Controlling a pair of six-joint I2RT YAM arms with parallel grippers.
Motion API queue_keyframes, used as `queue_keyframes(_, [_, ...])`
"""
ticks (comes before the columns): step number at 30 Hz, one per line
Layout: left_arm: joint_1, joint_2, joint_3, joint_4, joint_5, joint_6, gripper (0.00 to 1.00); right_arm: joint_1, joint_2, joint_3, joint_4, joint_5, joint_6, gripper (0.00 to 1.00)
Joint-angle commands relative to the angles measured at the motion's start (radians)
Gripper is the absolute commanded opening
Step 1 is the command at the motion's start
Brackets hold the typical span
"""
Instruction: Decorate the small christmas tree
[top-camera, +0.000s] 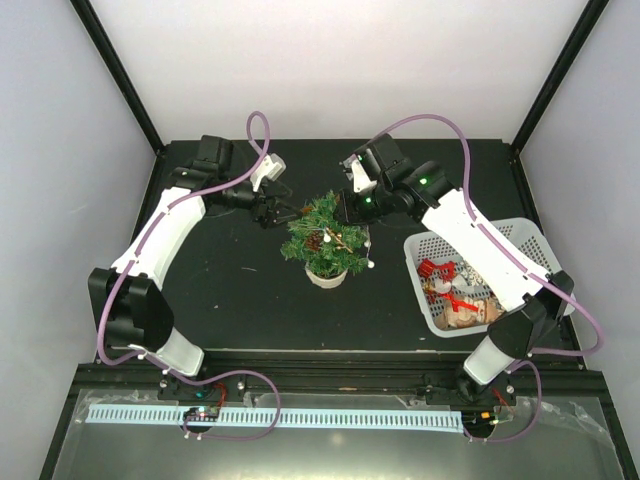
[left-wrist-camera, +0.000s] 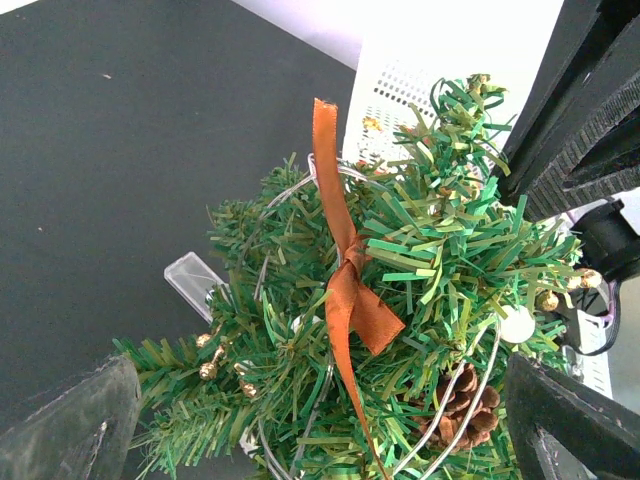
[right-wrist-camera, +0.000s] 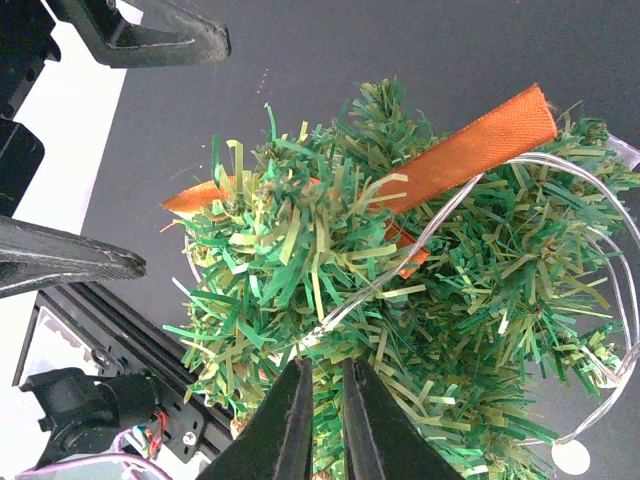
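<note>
The small christmas tree (top-camera: 325, 245) is standing mid-desk (top-camera: 230, 300), white basket (top-camera: 520, 232) at three o'clock. Left gripper (top-camera: 290, 213) is hovering released at ten o'clock; right gripper (right-wrist-camera: 322, 378), crowding one o'clock, is slightly open at its branches.

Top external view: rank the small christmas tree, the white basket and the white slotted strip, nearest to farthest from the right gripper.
1. small christmas tree, at the right gripper, mid-table.
2. white basket, on the right.
3. white slotted strip, along the near edge.
</note>
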Motion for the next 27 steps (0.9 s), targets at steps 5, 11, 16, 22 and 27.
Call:
queue_keyframes(5, [-0.003,-0.014,-0.007,0.017,0.004,0.013,0.99,0.004,-0.021,0.004,0.026,0.053,0.007,0.13])
queue_keyframes(11, [-0.003,-0.017,-0.010,0.019,0.003,0.011,0.99,0.005,-0.053,-0.014,0.024,0.078,0.001,0.17])
queue_keyframes(16, [-0.003,-0.019,-0.017,0.022,0.001,0.011,0.99,0.004,-0.095,-0.021,0.028,0.090,-0.009,0.20])
queue_keyframes(22, [-0.003,-0.012,-0.007,0.022,-0.001,0.007,0.99,0.005,-0.123,-0.040,0.020,0.003,-0.052,0.17])
queue_keyframes(27, [-0.003,-0.007,0.003,0.022,-0.008,0.006,0.99,0.018,-0.102,-0.041,-0.026,-0.064,-0.101,0.12])
